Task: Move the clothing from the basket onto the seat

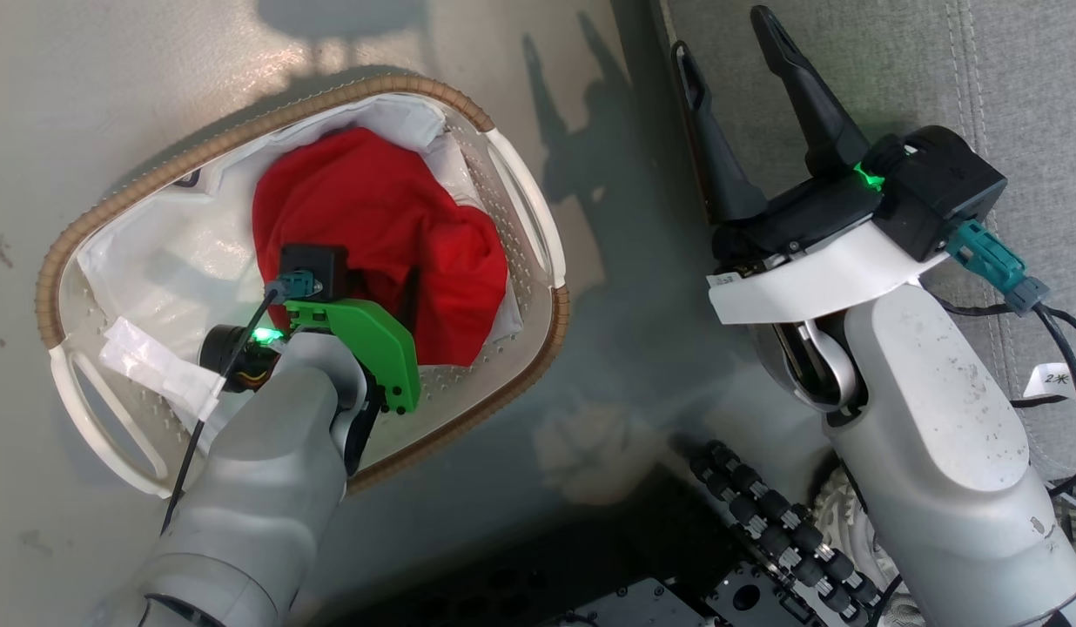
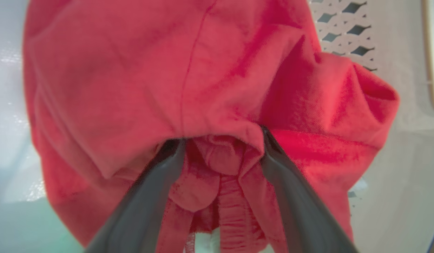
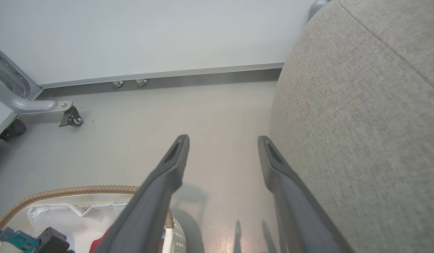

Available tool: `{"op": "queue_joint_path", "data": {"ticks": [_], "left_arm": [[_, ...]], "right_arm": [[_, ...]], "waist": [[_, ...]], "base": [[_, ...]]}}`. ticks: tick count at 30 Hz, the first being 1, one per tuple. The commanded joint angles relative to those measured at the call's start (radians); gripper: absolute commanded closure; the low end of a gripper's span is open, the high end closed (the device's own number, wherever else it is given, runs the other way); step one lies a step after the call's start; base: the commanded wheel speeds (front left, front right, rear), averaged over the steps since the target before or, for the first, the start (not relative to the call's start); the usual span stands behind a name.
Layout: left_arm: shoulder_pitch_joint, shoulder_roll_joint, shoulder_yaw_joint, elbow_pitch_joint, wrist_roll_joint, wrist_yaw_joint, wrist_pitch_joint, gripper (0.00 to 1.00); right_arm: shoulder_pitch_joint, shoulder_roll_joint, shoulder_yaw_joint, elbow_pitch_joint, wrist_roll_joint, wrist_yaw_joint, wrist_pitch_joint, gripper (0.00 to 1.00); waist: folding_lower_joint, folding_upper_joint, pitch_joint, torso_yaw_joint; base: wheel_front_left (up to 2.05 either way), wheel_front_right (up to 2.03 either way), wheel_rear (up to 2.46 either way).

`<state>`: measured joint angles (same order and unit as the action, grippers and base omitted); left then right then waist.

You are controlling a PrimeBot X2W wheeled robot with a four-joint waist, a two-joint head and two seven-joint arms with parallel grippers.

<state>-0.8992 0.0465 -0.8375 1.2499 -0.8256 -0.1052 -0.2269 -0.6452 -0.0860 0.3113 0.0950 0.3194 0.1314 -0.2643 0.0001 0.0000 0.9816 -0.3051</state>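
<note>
The clothing [image 1: 373, 218] lies in the basket [image 1: 481, 383], a crumpled bright red heap towards the side nearer the seat [image 1: 982, 78]. It rests on the white liner [image 1: 172, 261], which shows bare on the other side of the heap. None of it is on the seat. The basket stands on the grey floor [image 1: 111, 87], near the seat but apart from it, with a strip of floor between them.

The left hand [image 2: 221, 137] is down inside the basket, pushed into the red heap. Its two dark fingers [image 2: 294, 196] stand wide apart, and their tips are tucked under a fold of the fabric. A bunch of red cloth sits in the gap between them. The jaws have not closed on it, so the fabric is touched but not gripped.

The right hand [image 1: 725, 35] hangs over the strip of floor, close to the seat's rounded edge. Its fingers are spread wide and there is nothing between them. In the right wrist view they point along the floor towards a pale wall [image 3: 150, 31], with the basket's brown rim at the lower left.
</note>
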Motion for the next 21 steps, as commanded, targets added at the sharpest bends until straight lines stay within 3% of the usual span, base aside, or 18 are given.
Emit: {"op": "queue_joint_path", "data": {"ticks": [1, 2, 11, 21], "left_arm": [[-0.019, 0.008, -0.005, 0.005, -0.006, -0.001, -0.002, 0.49], [-0.022, 0.007, -0.010, 0.006, -0.006, -0.005, -0.007, 1.00], [0.000, 0.009, -0.021, -0.002, -0.014, -0.024, -0.033, 1.00], [0.126, 0.016, -0.050, -0.135, -0.022, -0.026, -0.037, 1.00]], "right_arm": [[0.000, -0.004, 0.000, -0.003, -0.005, -0.001, 0.000, 0.00], [0.000, -0.005, 0.000, -0.002, -0.004, -0.001, 0.000, 0.00], [-0.017, 0.003, 0.000, 0.037, 0.007, -0.001, 0.000, 0.00], [0.032, -0.014, -0.024, 0.103, 0.003, -0.001, 0.000, 0.00]], "waist": [[-0.0001, 0.0000, 0.002, 0.004], [-0.0001, 0.0000, 0.002, 0.005], [-0.0001, 0.0000, -0.031, -0.012], [-0.0001, 0.0000, -0.175, 0.020]], "base": [[0.00, 0.00, 0.00], [0.00, 0.00, 0.00], [0.00, 0.00, 0.00], [0.00, 0.00, 0.00]]}}
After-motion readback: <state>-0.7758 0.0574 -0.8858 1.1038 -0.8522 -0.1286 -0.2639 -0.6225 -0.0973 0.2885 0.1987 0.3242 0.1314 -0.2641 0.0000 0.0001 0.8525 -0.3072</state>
